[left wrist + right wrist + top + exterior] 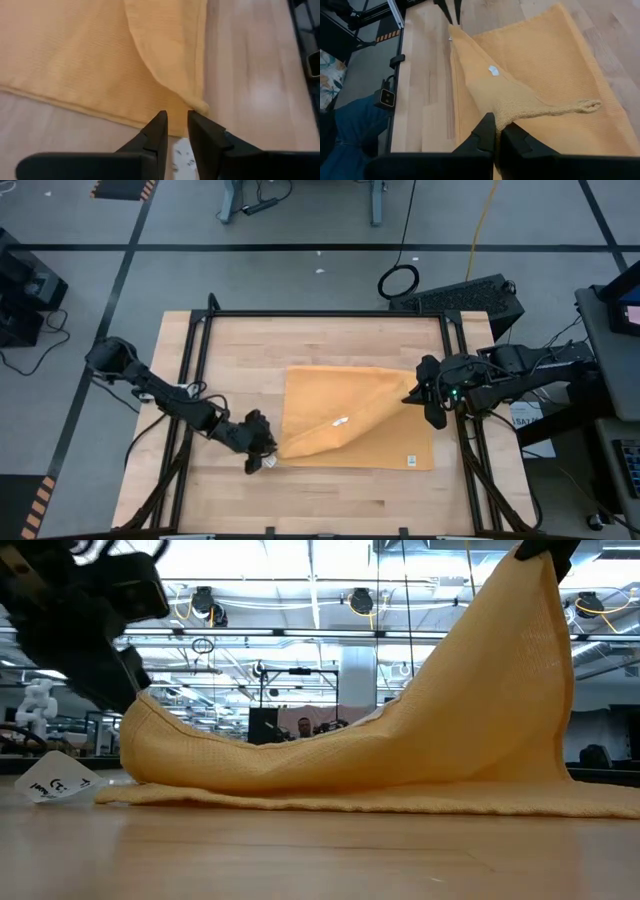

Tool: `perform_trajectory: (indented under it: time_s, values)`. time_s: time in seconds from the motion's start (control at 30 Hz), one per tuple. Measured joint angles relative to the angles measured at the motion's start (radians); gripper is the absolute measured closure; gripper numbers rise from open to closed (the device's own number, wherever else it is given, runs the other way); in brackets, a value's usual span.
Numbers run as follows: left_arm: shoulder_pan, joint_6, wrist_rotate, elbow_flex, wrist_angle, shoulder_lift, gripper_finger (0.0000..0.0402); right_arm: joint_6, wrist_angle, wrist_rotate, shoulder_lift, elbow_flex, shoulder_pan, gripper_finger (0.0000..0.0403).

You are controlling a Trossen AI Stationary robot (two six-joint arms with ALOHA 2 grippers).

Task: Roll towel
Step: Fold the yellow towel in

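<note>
Towel (pixel 360 420), mustard-yellow, lies near the centre of the wooden desk (pixel 230 350), partly folded: a diagonal flap with a small white tag (pixel 340 421) on it runs across the flat lower layer, and a second white label (pixel 409 461) sits at the cloth's 5 o'clock corner. At the 7 o'clock corner of the cloth, the left tool (pixel 262 455) is a little above the desk, its fingers (pixel 156 131) a narrow gap apart and touching the towel's hem; whether they grip the hem cannot be told. A loose white tag (pixel 55 783) rests on the desk just beside this corner. At the cloth's 3 o'clock edge, the right tool (pixel 425 395) is raised above the desk, fingers pinched tight on a bunched corner of the towel (pixel 520 107). In the low view the fabric rises from the desk in a steep slope toward that raised corner (pixel 520 630).
</note>
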Motion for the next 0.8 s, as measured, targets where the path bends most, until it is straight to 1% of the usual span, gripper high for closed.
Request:
perform_trajectory:
  time_s: [0.1, 0.3, 0.4, 0.47, 0.57, 0.7, 0.8]
  values:
    - [-0.045, -0.056, -0.067, 0.0, 0.0, 0.0, 0.0282, -0.007, 0.0, 0.002, 0.0, 0.0, 0.0, 0.0403]
    - [-0.148, -0.123, -0.229, 0.0, 0.043, 0.0, 0.0186, -0.01, 0.0, 0.002, 0.0, 0.0, 0.0, 0.0403]
    - [-0.17, -0.166, -0.314, 0.0, 0.078, 0.015, 0.0155, -0.013, 0.0, 0.002, 0.0, 0.0, 0.0, 0.0403]
    - [-0.168, -0.23, -0.342, 0.0, 0.076, 0.034, 0.0144, -0.013, 0.002, 0.002, 0.0, 0.0, 0.0, 0.0403]
    - [-0.157, -0.29, -0.343, 0.0, 0.086, 0.093, 0.0139, -0.012, 0.009, 0.002, 0.0, 0.0, 0.0, 0.0403]
    - [-0.151, -0.286, -0.342, -0.001, 0.17, 0.158, 0.0139, -0.013, 0.008, 0.002, 0.0, 0.0, 0.0, 0.0403]
    - [-0.14, -0.286, -0.343, -0.001, 0.197, 0.19, 0.0144, -0.013, 0.008, 0.002, 0.0, 0.0, 0.0, 0.0403]
